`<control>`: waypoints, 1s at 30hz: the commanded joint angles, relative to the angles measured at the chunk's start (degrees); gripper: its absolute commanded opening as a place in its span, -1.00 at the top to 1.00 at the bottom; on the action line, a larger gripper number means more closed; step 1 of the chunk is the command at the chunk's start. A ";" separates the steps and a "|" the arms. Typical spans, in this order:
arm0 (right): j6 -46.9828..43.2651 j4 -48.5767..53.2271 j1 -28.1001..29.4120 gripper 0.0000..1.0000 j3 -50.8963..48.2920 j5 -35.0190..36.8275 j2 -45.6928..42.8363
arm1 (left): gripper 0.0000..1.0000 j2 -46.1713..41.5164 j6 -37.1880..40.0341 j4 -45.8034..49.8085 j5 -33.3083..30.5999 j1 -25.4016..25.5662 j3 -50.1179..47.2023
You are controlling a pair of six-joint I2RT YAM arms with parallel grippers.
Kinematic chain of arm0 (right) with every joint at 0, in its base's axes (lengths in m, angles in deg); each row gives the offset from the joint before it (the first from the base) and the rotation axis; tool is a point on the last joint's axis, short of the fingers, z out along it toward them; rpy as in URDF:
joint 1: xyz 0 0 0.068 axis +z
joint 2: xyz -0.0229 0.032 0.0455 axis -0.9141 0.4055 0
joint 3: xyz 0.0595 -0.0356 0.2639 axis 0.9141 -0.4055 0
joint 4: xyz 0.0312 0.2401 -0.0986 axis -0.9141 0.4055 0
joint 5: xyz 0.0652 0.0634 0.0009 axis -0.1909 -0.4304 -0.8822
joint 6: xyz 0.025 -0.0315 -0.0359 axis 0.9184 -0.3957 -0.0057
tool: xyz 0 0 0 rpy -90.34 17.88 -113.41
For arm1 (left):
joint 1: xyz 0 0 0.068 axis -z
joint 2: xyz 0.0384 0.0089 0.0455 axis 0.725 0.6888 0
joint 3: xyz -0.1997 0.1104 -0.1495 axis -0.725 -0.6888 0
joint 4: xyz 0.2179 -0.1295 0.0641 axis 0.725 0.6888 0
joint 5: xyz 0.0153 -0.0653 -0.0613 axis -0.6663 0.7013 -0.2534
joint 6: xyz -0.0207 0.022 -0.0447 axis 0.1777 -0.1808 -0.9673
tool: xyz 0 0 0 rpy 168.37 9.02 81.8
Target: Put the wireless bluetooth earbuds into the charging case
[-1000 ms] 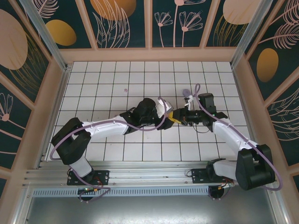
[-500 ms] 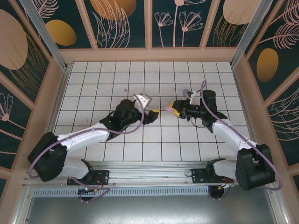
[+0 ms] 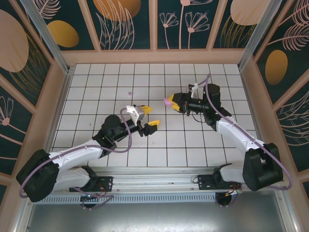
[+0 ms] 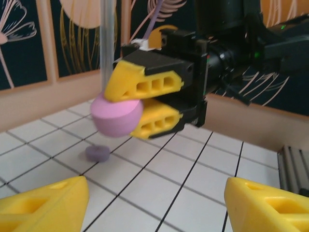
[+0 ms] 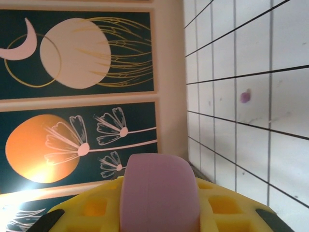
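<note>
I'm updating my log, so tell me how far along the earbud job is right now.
Done: nothing visibly inserted yet. In hand: the right claw grips a pink oval piece, probably the charging case, raised above the tiles; the left claw is open and empty. Left: a lavender earbud lies loose on the tiles and needs to go in.

White tiled floor, dark floral wall panels, metal rail
</note>
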State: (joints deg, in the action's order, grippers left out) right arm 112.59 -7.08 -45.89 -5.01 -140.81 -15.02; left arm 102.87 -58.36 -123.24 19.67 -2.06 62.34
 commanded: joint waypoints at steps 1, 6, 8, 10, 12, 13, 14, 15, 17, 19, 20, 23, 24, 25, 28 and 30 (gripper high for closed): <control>2.73 -3.27 2.15 1.00 3.64 -0.27 -1.06 | -0.42 1.80 -1.76 -6.18 2.82 -0.30 3.85; 2.27 -0.70 4.16 1.00 6.43 0.76 -2.41 | -0.39 4.99 -5.65 -10.00 3.17 -0.36 7.00; 2.29 -0.23 4.40 1.00 6.84 1.13 -2.99 | -0.38 6.00 -6.30 -10.27 2.87 -0.37 7.67; 2.28 0.10 4.51 1.00 6.99 1.32 -3.53 | -0.36 6.80 -7.27 -10.90 2.51 -0.71 7.80; 2.26 0.51 4.82 1.00 7.29 1.40 -3.84 | -0.34 7.60 -8.46 -12.01 2.40 -1.07 7.83; 2.12 0.80 4.86 1.00 7.39 1.41 -3.97 | -0.33 7.88 -8.81 -12.30 2.15 -1.12 7.83; 2.00 1.19 4.99 1.00 7.57 1.41 -3.99 | -0.32 8.19 -9.21 -12.66 1.89 -1.18 7.90; 1.70 1.50 5.11 1.00 7.65 1.40 -4.02 | -0.31 8.44 -9.55 -12.97 1.41 -1.38 7.83; 1.67 1.62 5.31 1.00 7.60 1.49 -3.98 | -0.31 8.99 -9.97 -13.29 0.58 -1.43 8.07; 1.67 1.62 5.57 1.00 7.81 1.57 -3.83 | -0.31 9.74 -10.07 -13.65 0.49 -1.54 8.59; 1.67 1.62 5.76 1.00 7.90 1.47 -3.65 | -0.31 10.18 -10.11 -13.74 0.60 -1.55 9.02; 1.67 1.47 6.30 1.00 8.34 1.32 -3.04 | -0.31 11.45 -10.09 -14.10 0.96 -1.64 10.34; 1.67 1.53 6.40 1.00 8.58 1.24 -2.94 | -0.30 11.95 -10.13 -14.34 1.13 -1.60 10.70; 1.67 1.53 6.57 1.00 8.69 1.17 -2.84 | -0.26 12.35 -10.10 -14.41 1.54 -1.76 11.05; 1.67 1.54 6.75 1.00 8.91 1.06 -2.57 | -0.11 13.61 -10.22 -14.80 2.75 -1.85 11.94; 1.67 1.62 6.72 1.00 8.69 0.73 -2.59 | 0.00 14.22 -10.43 -15.48 3.22 -1.83 12.11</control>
State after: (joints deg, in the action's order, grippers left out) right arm 114.07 -4.74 -39.66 1.72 -139.76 -17.55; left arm 116.14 -68.08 -134.89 21.04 -3.46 72.85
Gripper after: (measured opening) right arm 0.262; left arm 0.517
